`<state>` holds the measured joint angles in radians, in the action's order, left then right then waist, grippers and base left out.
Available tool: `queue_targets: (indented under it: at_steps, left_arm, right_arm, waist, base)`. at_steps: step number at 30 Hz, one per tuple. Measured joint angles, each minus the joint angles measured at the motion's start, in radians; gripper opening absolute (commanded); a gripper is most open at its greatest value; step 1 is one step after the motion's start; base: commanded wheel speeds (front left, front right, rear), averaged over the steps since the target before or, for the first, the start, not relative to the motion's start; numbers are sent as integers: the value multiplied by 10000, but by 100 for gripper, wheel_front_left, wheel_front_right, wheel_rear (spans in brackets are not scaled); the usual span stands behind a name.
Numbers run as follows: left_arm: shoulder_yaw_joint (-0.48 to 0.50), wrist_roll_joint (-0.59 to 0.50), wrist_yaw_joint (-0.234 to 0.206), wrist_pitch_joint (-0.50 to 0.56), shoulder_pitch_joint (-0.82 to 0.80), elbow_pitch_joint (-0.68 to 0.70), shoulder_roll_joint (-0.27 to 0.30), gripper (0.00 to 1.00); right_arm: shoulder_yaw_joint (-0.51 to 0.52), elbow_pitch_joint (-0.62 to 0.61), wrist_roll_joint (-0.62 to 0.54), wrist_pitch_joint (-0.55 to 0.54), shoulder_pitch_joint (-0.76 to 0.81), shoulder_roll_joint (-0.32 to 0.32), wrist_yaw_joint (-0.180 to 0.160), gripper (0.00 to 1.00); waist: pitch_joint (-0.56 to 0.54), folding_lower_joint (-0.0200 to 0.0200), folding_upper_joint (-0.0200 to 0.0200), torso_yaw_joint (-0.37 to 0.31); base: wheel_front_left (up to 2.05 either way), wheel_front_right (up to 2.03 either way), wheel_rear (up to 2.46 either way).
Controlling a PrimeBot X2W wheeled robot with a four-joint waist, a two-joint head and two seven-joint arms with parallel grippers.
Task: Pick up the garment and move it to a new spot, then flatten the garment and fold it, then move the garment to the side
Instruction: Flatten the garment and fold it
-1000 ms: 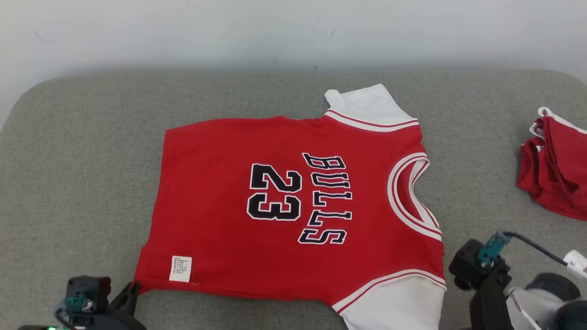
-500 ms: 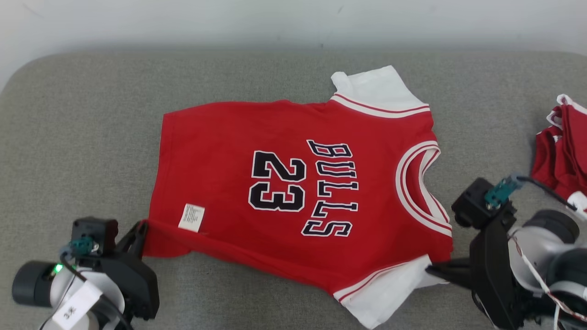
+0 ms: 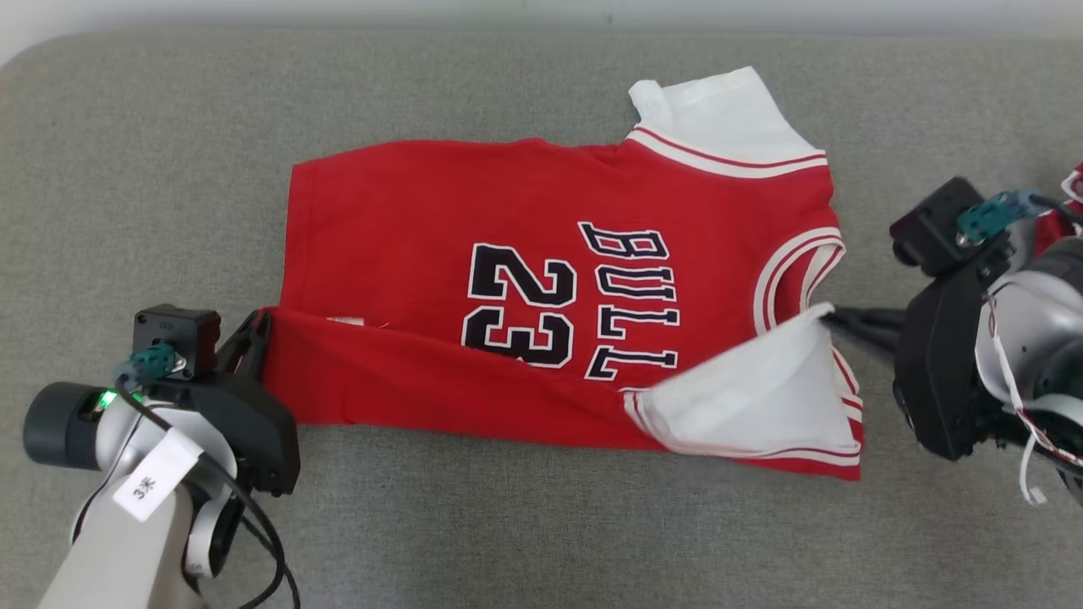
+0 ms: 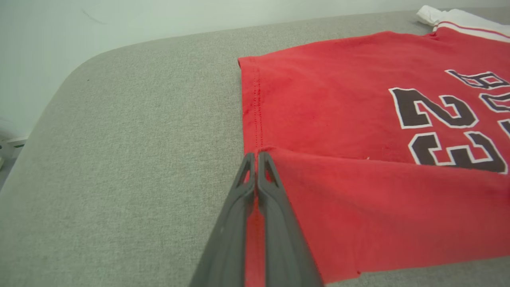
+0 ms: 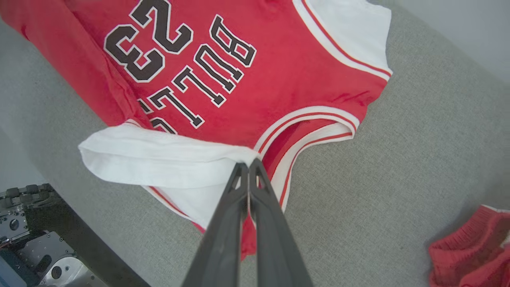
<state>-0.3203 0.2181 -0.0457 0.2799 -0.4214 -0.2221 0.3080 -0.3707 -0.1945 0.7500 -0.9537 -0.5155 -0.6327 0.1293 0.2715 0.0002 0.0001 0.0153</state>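
The grey padded surface (image 3: 169,127) is carrying the jersey (image 3: 406,203) near its middle, print up, with the near long edge lying doubled over the lower part of the lettering. A second heap of red clothes (image 5: 470,259) is sitting well apart at the right. The near white sleeve (image 3: 753,406) is standing up in a loose flap across the collar end. The left pincer (image 3: 261,323) is pressed together, pinching the near hem corner (image 4: 259,153), with red cloth showing between its fingers in the left wrist view. The right pincer (image 5: 249,165) is likewise closed, pinching the edge of that sleeve beside the neckline, though how much cloth it is really holding is hard to judge. This looks like the first lengthwise fold under way. The jersey is looking light, soft and limp, so it is likely sagging between the two holds and dragging on the cloth surface. The two ends of one edge, hem corner and shoulder, are serving as the sensible places to hold, pulled gently taut.
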Motion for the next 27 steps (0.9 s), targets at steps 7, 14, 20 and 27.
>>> queue_targets:
  at_steps: [7,14,20,27]
  left_arm:
    - [-94,25,-58,-539,-420,-708,-301,0]
    - [-190,35,-56,-782,-674,-1020,-382,0]
    - [-297,42,21,-876,-838,-1300,-389,0]
    - [-414,90,33,-913,-936,-1532,-439,0]
  right_arm:
    - [-293,1237,-539,1049,-664,56,13,0]
    - [-485,2261,-1271,2073,-1321,343,13,0]
    - [-936,2995,-1603,2740,-1778,468,13,0]
    - [-1480,3971,-1779,3296,-2244,652,15,0]
  waist:
    - [309,-2,0,171]
    - [428,-2,0,259]
    - [447,-2,0,367]
    - [378,-3,0,497]
  base:
    - [0,0,0]
    - [0,0,0]
    - [0,0,0]
    - [0,0,0]
